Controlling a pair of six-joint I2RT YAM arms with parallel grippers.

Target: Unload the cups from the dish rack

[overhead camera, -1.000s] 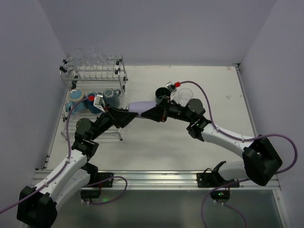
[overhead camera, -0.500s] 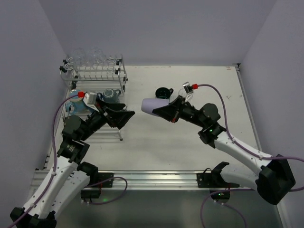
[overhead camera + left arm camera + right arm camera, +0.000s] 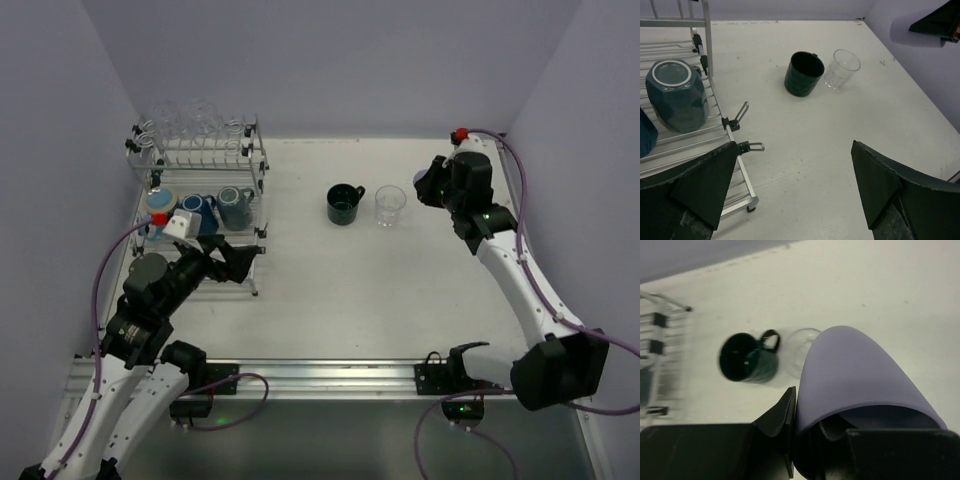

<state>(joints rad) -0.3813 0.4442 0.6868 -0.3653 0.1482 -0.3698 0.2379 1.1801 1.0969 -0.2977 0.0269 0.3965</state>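
Handoff done in the last sec: right gripper (image 3: 805,422) had the lavender cup (image 3: 855,375) pinched, swung out near the glass tumbler (image 3: 390,205) & dark green mug (image 3: 344,204). Left gripper (image 3: 795,150) was wide, empty, back by the dish rack (image 3: 262,170). Only set-down was left imo.

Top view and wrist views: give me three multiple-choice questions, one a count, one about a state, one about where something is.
1. How many cups stand on the table? A one; B two; C four.
2. The left hand is: A open and empty; B shut on a blue mug; C shut on a tumbler.
3. Where is the lavender cup? A on the table; B in the left hand; C in the right hand.

Answers: B, only the dark green mug and the clear glass tumbler stand there; A, its fingers are spread with nothing between them; C, the right hand's fingers grip the cup's wall.
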